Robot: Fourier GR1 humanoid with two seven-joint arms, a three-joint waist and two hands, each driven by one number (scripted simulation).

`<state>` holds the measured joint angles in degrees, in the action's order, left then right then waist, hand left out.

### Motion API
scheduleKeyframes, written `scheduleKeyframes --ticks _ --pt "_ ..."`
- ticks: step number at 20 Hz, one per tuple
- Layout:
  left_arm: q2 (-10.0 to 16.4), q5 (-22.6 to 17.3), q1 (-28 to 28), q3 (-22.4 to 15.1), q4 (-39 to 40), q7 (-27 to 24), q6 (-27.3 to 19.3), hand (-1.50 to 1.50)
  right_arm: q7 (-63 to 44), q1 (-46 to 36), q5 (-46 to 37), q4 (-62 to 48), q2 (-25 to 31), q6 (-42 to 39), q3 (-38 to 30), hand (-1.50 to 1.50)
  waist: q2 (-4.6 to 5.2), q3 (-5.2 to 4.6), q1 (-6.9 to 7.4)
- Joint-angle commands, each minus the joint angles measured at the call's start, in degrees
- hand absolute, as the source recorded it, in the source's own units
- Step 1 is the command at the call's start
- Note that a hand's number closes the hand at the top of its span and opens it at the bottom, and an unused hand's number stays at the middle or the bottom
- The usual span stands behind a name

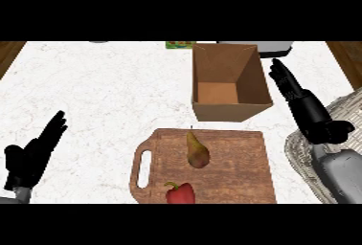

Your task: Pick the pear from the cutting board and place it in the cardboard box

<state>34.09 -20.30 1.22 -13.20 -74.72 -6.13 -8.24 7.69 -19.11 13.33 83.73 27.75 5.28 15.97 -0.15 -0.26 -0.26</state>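
Pear (pixel 197 150): lies on the cutting board (pixel 233 165), narrow end pointing far, with nothing touching it.
Cardboard box (pixel 226 112): open-topped, just past the board's far edge.
Red bell pepper (pixel 181 193): at the board's near edge, just nearer than the pear.
Right hand (pixel 304 103): released, fingers straight and pointing far, just right of the box.
Left hand (pixel 32 153): released, fingers straight, over the white marbled counter (pixel 99 86) at the near left, well apart from the board.

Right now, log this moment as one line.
pear: on cutting board, untouched | cardboard box: open-topped, beyond board | right hand: open, right of box | left hand: open, resting at left | pick: not yet done
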Motion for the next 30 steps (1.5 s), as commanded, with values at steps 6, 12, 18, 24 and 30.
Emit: scheduleKeyframes --ticks 6,12,18,24,30 --pt "0.4 11.0 5.0 -1.9 -2.0 -0.2 -6.6 0.00 3.6 15.9 -7.1 14.8 10.5 4.1 -6.7 -1.50 -0.60 0.26 -3.22" --pt "-2.7 12.6 2.6 -5.3 -4.2 1.3 -7.3 0.00 10.1 27.6 -17.9 18.8 6.4 19.5 -8.8 -1.50 -0.43 0.28 -2.21" --pt "-3.2 12.5 5.6 -4.6 -1.5 1.8 -6.5 0.00 -5.1 29.8 -36.8 29.3 17.4 15.1 2.3 -1.50 -0.59 -0.21 -2.75" --pt "-4.8 13.9 8.0 -5.7 -0.1 2.7 -6.2 0.00 -31.2 27.3 -44.9 43.9 20.0 4.2 8.7 -1.50 -0.15 -0.26 -1.18" --pt "-4.7 13.7 9.2 -5.7 -0.6 3.6 -4.2 0.00 -55.3 19.9 -49.6 54.5 18.2 -9.7 15.9 -1.50 0.02 -0.15 0.66"
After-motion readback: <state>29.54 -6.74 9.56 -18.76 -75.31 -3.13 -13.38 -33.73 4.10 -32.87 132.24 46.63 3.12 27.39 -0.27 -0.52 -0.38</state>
